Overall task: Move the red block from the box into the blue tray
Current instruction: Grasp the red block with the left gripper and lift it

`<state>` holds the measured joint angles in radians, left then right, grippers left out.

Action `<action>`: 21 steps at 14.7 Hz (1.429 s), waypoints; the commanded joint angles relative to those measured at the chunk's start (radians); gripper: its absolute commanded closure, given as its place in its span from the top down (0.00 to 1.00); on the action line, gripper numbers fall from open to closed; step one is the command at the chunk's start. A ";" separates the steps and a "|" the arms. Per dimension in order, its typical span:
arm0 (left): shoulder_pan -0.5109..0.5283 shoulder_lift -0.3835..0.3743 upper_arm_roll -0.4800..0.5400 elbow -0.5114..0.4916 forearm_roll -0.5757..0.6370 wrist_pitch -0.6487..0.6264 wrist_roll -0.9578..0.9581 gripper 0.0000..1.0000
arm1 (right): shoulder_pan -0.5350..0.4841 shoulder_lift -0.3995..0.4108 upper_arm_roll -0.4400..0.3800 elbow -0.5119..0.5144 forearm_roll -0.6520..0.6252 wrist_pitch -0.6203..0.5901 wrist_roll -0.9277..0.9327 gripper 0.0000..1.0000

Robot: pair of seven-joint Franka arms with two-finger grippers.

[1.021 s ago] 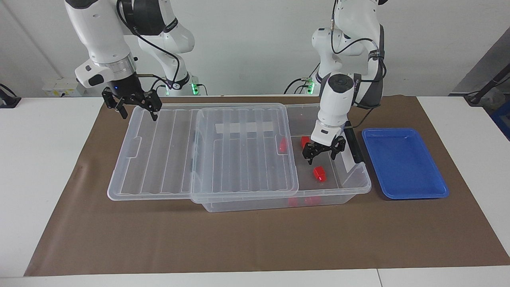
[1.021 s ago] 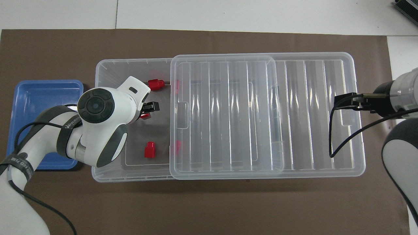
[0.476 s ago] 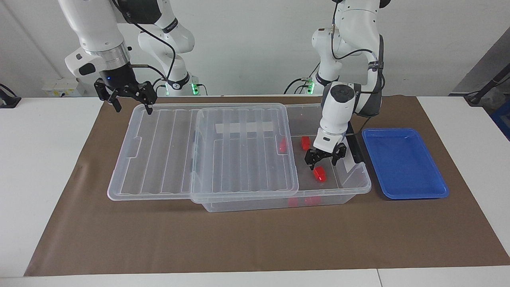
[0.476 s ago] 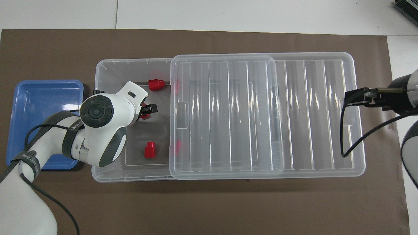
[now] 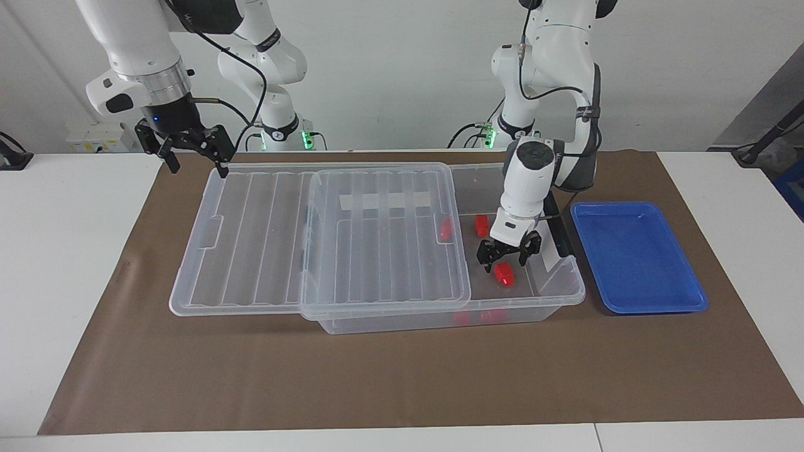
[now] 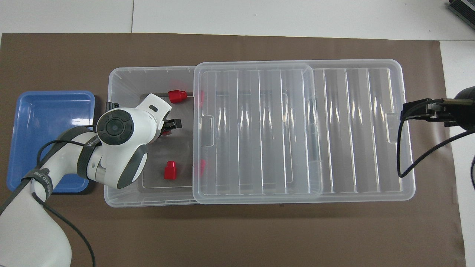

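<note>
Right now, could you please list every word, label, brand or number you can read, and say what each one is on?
None can be read for certain.
Left arm: white letters on its black band, too small to read.
Right arm: white letters on a black band, too small to read.
Box: whitish label strip, seen through the lid, no print shows.
Tray, red blocks: no markings.

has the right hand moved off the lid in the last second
Yes. The right hand has risen and drawn away from the lid, toward the right arm's end of the table; it now sits open past the lid's edge.
</note>
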<state>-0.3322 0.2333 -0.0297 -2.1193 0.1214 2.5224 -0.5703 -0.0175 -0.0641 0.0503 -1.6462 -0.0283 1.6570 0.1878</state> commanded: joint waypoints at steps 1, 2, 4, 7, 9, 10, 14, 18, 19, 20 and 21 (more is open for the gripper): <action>-0.002 0.012 0.002 -0.010 0.017 0.041 -0.016 1.00 | -0.010 -0.002 0.013 0.014 -0.005 -0.034 0.015 1.00; -0.002 0.015 0.002 -0.008 0.017 0.045 -0.016 1.00 | -0.003 0.004 0.006 0.020 -0.004 -0.040 0.013 1.00; -0.001 0.020 0.002 -0.010 0.017 0.052 -0.016 1.00 | 0.028 0.033 0.000 0.075 -0.019 -0.098 0.015 1.00; 0.001 0.020 0.002 -0.010 0.018 0.052 -0.016 0.96 | 0.086 0.038 -0.096 0.086 0.002 -0.108 0.013 1.00; -0.001 0.020 0.002 -0.010 0.017 0.052 -0.016 0.84 | 0.073 0.027 -0.095 0.074 0.018 -0.118 0.015 1.00; -0.002 0.020 0.002 -0.010 0.018 0.052 -0.016 0.78 | 0.058 0.026 -0.093 0.069 0.019 -0.117 0.010 1.00; -0.004 0.020 0.004 -0.008 0.018 0.050 -0.023 0.29 | 0.025 0.027 -0.067 0.068 0.019 -0.106 -0.025 1.00; -0.004 0.020 0.004 -0.002 0.018 0.039 -0.022 0.00 | 0.014 0.035 -0.053 0.072 0.022 -0.109 -0.024 1.00; -0.004 0.020 0.004 0.002 0.018 0.033 -0.020 0.00 | 0.014 0.033 -0.053 0.069 0.022 -0.111 -0.022 1.00; -0.004 0.009 0.004 0.005 0.018 0.009 -0.016 0.00 | 0.013 0.029 -0.053 0.063 0.022 -0.115 -0.022 1.00; -0.002 -0.008 0.004 0.022 0.018 -0.043 -0.011 0.00 | 0.011 0.027 -0.053 0.057 0.021 -0.109 -0.022 1.00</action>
<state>-0.3322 0.2481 -0.0296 -2.1158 0.1214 2.5403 -0.5737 0.0195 -0.0418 -0.0179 -1.5945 -0.0235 1.5600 0.1845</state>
